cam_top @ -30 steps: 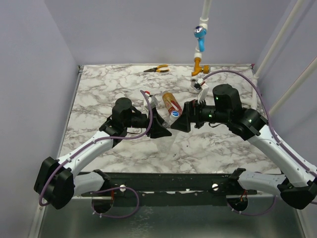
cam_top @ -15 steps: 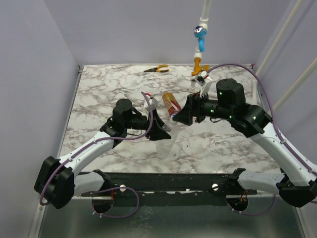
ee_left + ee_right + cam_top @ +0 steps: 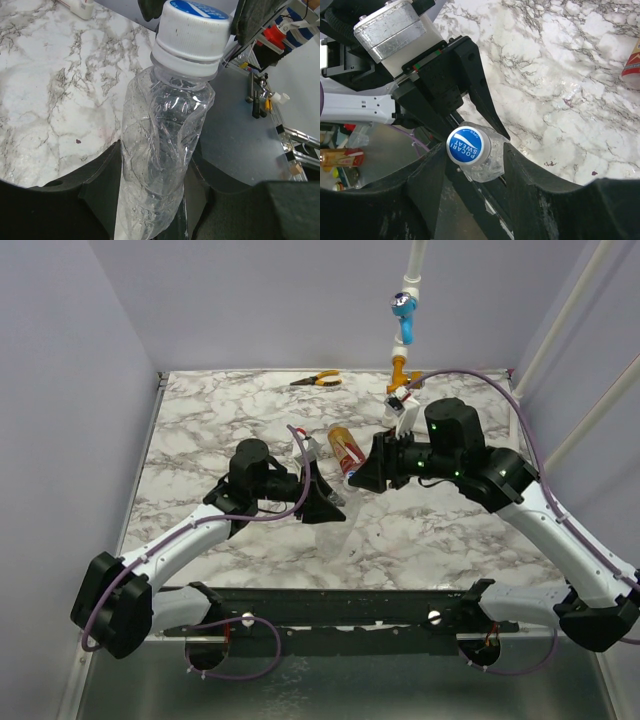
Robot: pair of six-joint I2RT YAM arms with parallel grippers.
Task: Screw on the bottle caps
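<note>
Since a second ago my right arm has hardly moved. The lower end of the clear bottle still hangs in view below my left jaws. My left arm has hardly shifted. My left jaws are closed on that bottle, a finger on each side of the middle of its crumpled body. The neck and the cap stick out past the fingertips. The bottle is tilted, its bottom toward the near edge and its cap toward my right jaws. Whether its lower end touches the table I cannot tell. The cap has white sides and a blue top with white lettering, and it sits on the neck down against the collar ring. My right jaws stand partly open around the cap, with one finger on each side and only slivers of gap in my right wrist view. From my left wrist one dark finger seems to touch the cap's rim. Whether they are pinching it I cannot tell. The red-label bottle lies on its side on the table just beyond both jaws, touched by neither. Whether it has a cap I cannot tell. Pliers lie near the far edge, well apart, and a valve handle hangs on the pipe above that edge.
</note>
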